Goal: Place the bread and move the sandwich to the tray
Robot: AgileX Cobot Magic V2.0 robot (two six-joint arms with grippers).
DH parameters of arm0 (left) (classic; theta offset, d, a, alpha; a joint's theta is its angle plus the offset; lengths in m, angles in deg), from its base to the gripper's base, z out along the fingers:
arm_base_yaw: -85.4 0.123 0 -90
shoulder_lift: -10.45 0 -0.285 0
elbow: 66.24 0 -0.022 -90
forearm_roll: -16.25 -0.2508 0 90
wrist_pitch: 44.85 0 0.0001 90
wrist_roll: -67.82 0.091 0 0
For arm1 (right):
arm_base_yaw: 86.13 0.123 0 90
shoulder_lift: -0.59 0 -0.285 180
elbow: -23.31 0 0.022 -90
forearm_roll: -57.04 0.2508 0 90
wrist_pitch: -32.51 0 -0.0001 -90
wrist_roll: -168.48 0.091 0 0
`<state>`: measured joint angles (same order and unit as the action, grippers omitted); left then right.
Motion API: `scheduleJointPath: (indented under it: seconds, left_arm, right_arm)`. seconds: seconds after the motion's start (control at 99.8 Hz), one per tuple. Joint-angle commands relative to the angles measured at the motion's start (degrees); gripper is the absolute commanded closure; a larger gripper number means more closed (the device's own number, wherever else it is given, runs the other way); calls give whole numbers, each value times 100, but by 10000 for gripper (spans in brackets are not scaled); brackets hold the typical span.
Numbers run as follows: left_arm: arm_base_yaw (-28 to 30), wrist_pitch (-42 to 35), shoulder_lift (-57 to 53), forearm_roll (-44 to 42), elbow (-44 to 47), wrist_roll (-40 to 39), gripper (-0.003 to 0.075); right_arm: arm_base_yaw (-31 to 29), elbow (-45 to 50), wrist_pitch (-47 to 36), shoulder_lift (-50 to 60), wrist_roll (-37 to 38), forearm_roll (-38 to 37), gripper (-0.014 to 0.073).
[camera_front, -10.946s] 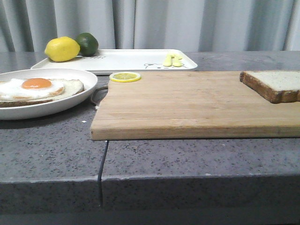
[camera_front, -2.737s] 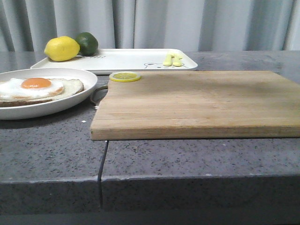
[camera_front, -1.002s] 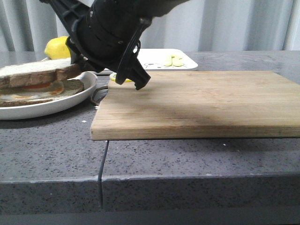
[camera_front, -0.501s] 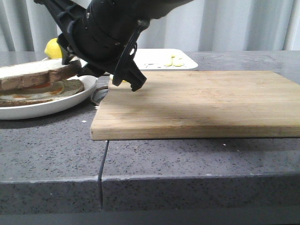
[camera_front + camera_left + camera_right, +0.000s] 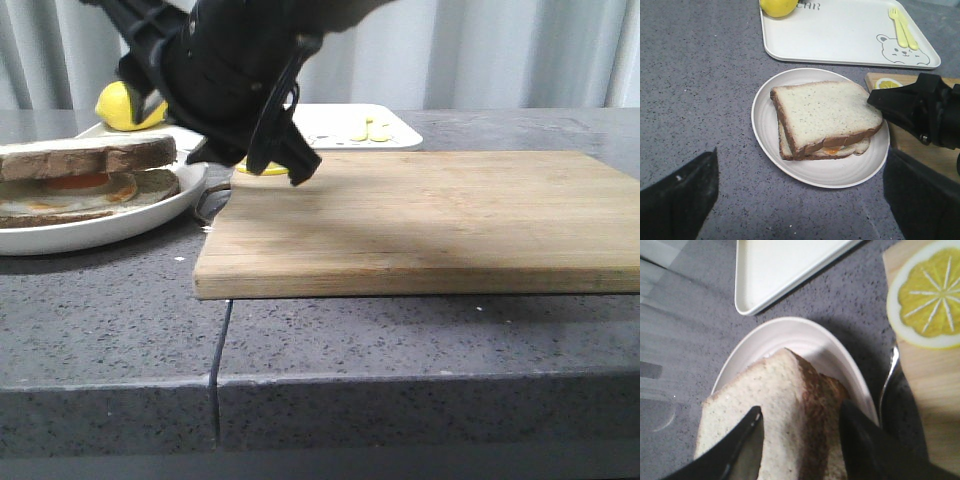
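Grey curtain (image 5: 450,50) at the back, speckled grey stone worktop (image 5: 400,340) up front. On the worktop: a round white dish (image 5: 765,107) to the left, a wooden cutting board (image 5: 430,220) beside it, and a white tray (image 5: 840,30) further back.

Bread (image 5: 822,115) was lying flat on top of the egg slice in the dish, pale speckled face up, dark crust all round. A bit of orange yolk (image 5: 830,150) peeked out between the two slices on the near edge, so basically a stacked sandwich (image 5: 85,180) sitting in the dish, not on the tray.

Right pincer (image 5: 800,440) was parted, one finger over the top face of the bread and the other down along the crust edge toward the dish rim. Hard to say if either finger actually touched the bread. In the front view just a big black blur of arm (image 5: 220,80) hanging over the gap between dish and board.

Left pincer (image 5: 800,200) hung wide apart above the dish, holding nothing, dark fingers (image 5: 677,200) at both lower corners of its own view.

Other bits: lemon slice (image 5: 927,297) on the board's corner, a thin metal handle (image 5: 888,375) just beside that corner, a whole lemon (image 5: 120,105) on the tray's far end, a little yellow fork set (image 5: 904,27) next to the bear drawing (image 5: 900,50).
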<state>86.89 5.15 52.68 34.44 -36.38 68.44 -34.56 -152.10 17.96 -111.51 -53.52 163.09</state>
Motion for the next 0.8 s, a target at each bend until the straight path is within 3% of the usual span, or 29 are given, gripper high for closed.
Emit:
scheduleJointPath:
  seconds: [0.0, 0.211, 0.471, 0.792]
  left_arm:
    - [11, -336, 68, 145, -193, -6, 104]
    - [11, -336, 68, 145, -193, -6, 104]
    - [11, -336, 68, 145, -193, -6, 104]
    - [11, -336, 68, 145, -193, -6, 104]
  right_arm:
    - [16, -211, -217, 563, -260, -8, 220]
    - [16, -211, -1069, 1335, -1618, -291, 220]
    - [16, -211, -1936, 2595, -4434, -537, 220]
    - [16, -153, -2387, 3701, -5862, -1279, 220]
